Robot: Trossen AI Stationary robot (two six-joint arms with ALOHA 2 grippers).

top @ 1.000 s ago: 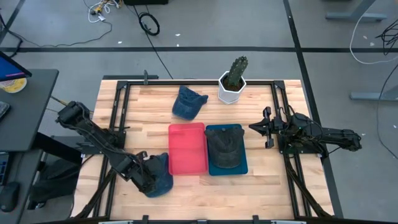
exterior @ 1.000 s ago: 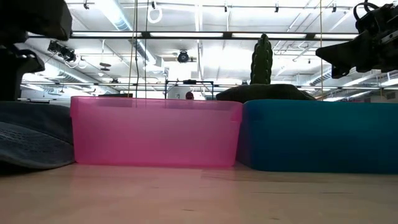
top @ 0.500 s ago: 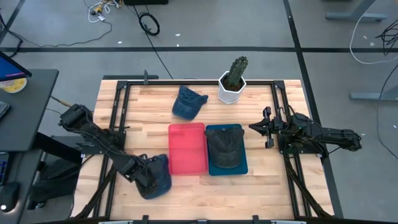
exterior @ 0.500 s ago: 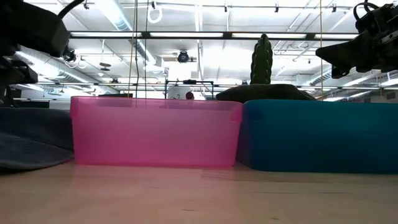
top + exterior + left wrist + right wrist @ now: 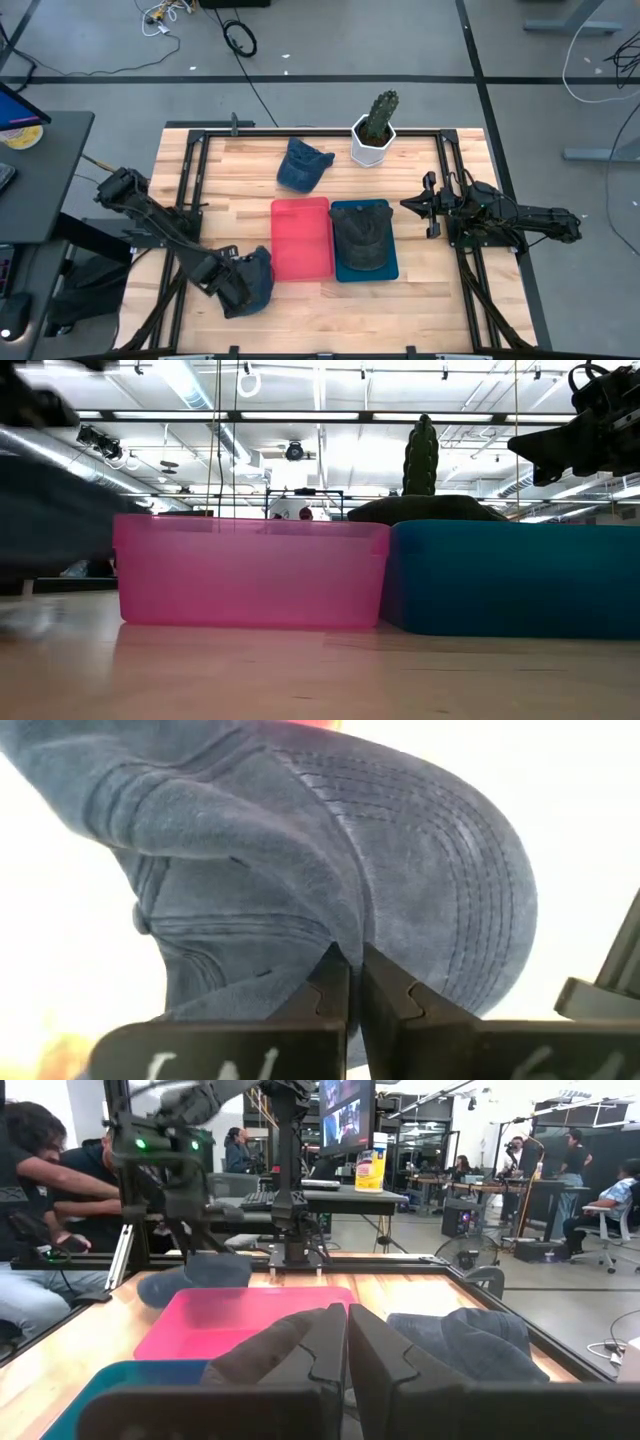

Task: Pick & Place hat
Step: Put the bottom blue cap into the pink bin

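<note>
A blue denim hat (image 5: 256,280) hangs at the table's near left corner, with my left gripper (image 5: 236,287) shut on it. It shows blurred and off the wood in the low view (image 5: 50,510). A second blue hat (image 5: 303,165) lies on the table at the far middle. A dark hat (image 5: 362,238) sits in the teal bin (image 5: 390,268), beside the pink bin (image 5: 301,240). My right gripper (image 5: 408,205) hovers shut and holding nothing over the table's right side. My left gripper pinches a fold of the hat's cloth (image 5: 340,935) between its two shut fingers (image 5: 325,995), where the stitched brim (image 5: 470,870) meets the crown. The fingers come from the table's left, slanting down. The hat hangs off the fingertips, lifted off the table.
A potted cactus (image 5: 375,128) in a white pot stands at the far edge. The two bins lie side by side at the table's middle. Black frame rails (image 5: 190,180) run along the table's sides. People sit beyond the table in the right wrist view.
My left gripper has shut on the near blue hat and taken hold of it. The hat, which lay flat on the table, has bunched up and risen off the wood, shifting slightly toward the left edge.
</note>
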